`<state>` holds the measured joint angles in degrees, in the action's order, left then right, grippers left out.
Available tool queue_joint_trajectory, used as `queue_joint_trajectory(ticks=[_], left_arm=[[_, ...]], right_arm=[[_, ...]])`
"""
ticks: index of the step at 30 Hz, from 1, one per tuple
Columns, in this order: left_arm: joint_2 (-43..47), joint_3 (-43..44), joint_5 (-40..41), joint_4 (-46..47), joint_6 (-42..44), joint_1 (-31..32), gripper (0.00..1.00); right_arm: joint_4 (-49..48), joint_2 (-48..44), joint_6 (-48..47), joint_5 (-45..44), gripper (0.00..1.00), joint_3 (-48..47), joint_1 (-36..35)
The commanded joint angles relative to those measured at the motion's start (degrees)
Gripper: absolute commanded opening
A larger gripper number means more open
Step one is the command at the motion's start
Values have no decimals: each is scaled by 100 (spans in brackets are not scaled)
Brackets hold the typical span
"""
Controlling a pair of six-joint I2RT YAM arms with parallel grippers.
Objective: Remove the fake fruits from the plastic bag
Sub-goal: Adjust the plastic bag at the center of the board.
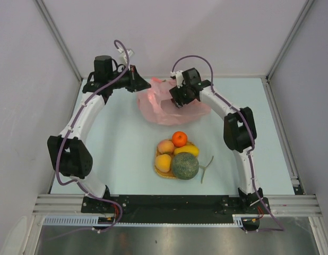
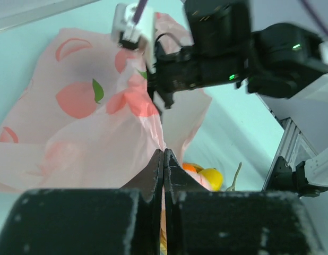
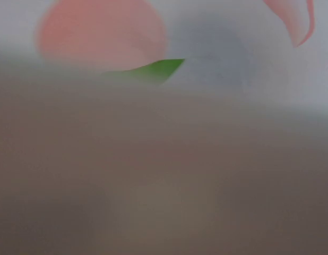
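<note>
Far centre: left gripper (image 2: 164, 159) fingers together, pinching the plastic bag (image 1: 166, 112) edge. The right gripper (image 1: 177, 101) presses into the bag; its spread cannot be told. The fake fruits (image 1: 177, 154) sit nearer, on a mat (image 1: 161, 172). Risk: the right jaws catch only film and tug the bag out of the left pinch.

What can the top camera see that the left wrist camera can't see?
Only the top camera: the melon and the whole left arm. Only the left wrist camera: peach pictures with green leaves printed on the plastic bag. Both: that bag, the right claw, the orange and the mango.
</note>
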<state>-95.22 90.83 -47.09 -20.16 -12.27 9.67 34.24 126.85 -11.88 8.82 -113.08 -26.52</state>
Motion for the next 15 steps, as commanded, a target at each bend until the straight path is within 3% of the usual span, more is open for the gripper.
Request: queue_joint_trajectory(ticks=[1,8,15], left_arm=[[38,181,-441,153,-249,-176,0],[451,-451,-397,171,-21,-247,0],[856,-689,-582,241,313,-255,0]], right_arm=[[-724,182,195,-1520,84,-461,-160],[-910,332,317,-1831,99,-557,-292],[-945,841,546,-2156,100,-997,-354]])
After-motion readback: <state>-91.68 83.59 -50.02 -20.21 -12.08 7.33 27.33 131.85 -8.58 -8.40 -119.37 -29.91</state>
